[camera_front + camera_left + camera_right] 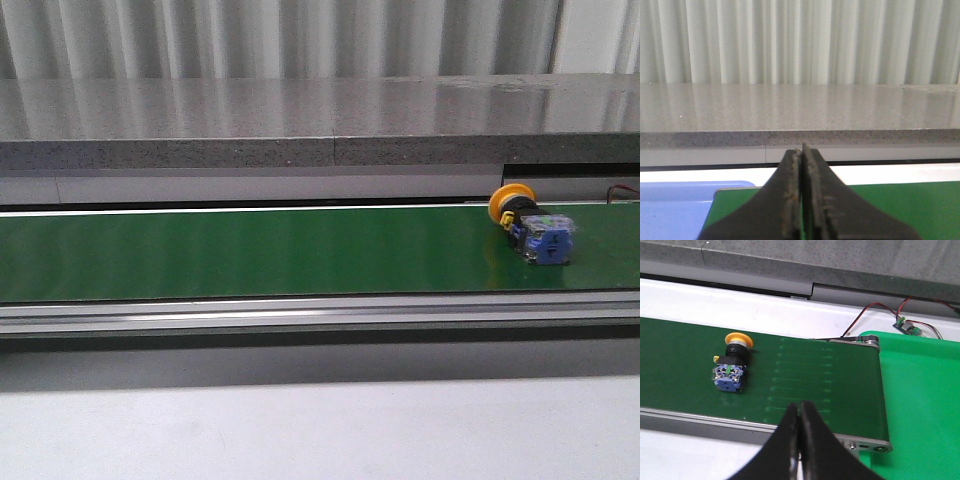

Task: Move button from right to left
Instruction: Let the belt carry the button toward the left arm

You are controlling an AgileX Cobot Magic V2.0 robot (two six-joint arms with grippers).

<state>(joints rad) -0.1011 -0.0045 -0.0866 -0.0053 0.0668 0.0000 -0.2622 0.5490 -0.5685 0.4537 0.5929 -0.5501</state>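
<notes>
On green belt (250,250) right end: button (530,225); grey stone ledge (300,115) behind; both jaws clenched, empty.

The button (730,366) lies on its side on the green belt (810,380), yellow cap toward the far edge. The right gripper (799,440) hovers nearby, its fingers (815,445) pressed together, holding nothing.

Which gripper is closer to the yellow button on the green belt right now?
Right. The right gripper, shut, hangs over the belt's near edge with the button in its view. The left gripper, also shut, sits near the belt's far left end; no button shows there.
</notes>
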